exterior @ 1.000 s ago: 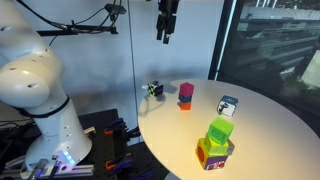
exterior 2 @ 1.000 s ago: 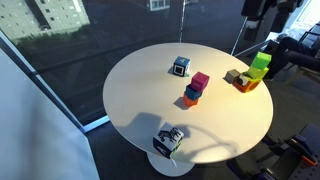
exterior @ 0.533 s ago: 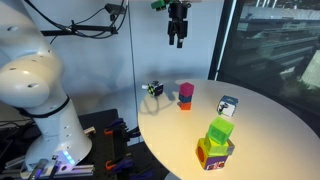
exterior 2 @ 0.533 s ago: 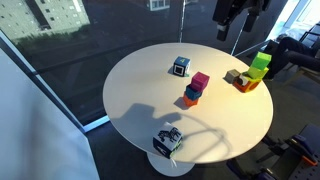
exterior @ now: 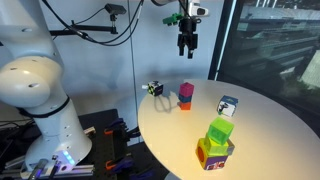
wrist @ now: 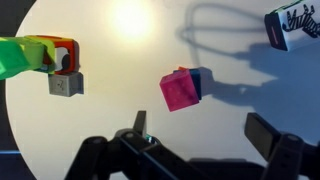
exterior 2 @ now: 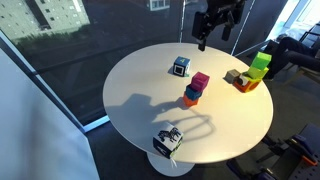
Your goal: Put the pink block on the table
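Observation:
The pink block (exterior: 186, 91) is the top of a small stack, on a blue cube that rests on an orange one, near the middle of the round off-white table (exterior: 260, 125). It shows in both exterior views (exterior 2: 201, 80) and in the wrist view (wrist: 178, 90). My gripper (exterior: 187, 46) hangs high above the stack, open and empty. It also shows in an exterior view (exterior 2: 212, 30). In the wrist view my fingers (wrist: 203, 132) are spread wide, and the pink block lies just beyond them.
A lime-green cube sits on a multicoloured stack (exterior: 216, 143) at the table's near side, with a small grey cube (wrist: 66, 85) beside it. A white printed cube (exterior: 228, 105) and a black-and-white cube (exterior: 153, 89) stand on the table. Glass walls stand on one side of it.
My gripper has moved sideways across the exterior views, from off to one side of the stack to above it. The blocks have not moved.

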### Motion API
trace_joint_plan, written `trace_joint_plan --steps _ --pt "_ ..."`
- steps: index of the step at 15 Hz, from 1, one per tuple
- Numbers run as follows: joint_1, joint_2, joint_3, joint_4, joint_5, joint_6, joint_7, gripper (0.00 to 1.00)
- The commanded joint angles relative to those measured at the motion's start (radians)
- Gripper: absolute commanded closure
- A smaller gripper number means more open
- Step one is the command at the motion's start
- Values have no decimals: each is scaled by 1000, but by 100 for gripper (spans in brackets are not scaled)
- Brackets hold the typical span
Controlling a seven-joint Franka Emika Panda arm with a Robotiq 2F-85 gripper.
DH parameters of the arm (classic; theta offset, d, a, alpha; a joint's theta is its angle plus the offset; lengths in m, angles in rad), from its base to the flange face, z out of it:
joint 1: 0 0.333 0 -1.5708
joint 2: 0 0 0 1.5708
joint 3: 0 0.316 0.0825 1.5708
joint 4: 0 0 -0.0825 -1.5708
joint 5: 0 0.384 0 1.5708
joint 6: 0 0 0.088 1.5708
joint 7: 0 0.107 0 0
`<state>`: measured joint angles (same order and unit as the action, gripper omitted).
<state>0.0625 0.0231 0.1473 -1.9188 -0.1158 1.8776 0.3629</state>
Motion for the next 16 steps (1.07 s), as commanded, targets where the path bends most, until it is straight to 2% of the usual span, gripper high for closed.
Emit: trace_joint_plan --steps 1,7,14,15,16 --pt "27 102 -16 91 -28 -15 29 0" --pt "52 200 -34 151 -7 -12 -10 0" --pt "62 239 -51 177 0 -31 -27 0" --pt "64 219 -52 131 -3 1 -16 0" --pt "64 222 -53 136 -3 0 -16 0"
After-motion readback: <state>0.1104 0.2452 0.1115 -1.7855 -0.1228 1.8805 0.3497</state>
